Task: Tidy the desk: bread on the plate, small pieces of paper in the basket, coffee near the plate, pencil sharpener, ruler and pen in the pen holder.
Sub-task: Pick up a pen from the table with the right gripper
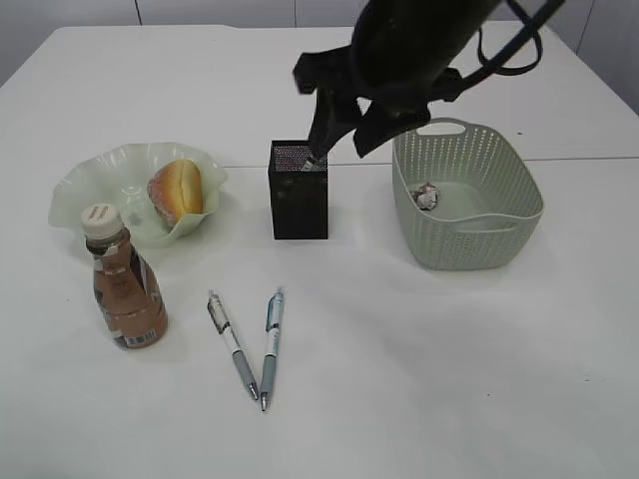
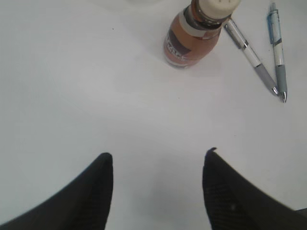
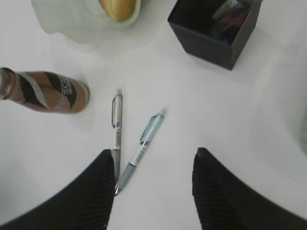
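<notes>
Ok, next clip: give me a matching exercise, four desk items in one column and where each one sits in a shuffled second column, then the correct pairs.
Things:
1. bread
2. crumpled paper
3. coffee bottle
4. two pens

Places:
A. lying on the bare table in front of the pen holder
B. inside the basket
C. on the plate
D. standing upright on the table just in front of the plate

Pairs: 1-C, 2-B, 3-D, 4-A
</notes>
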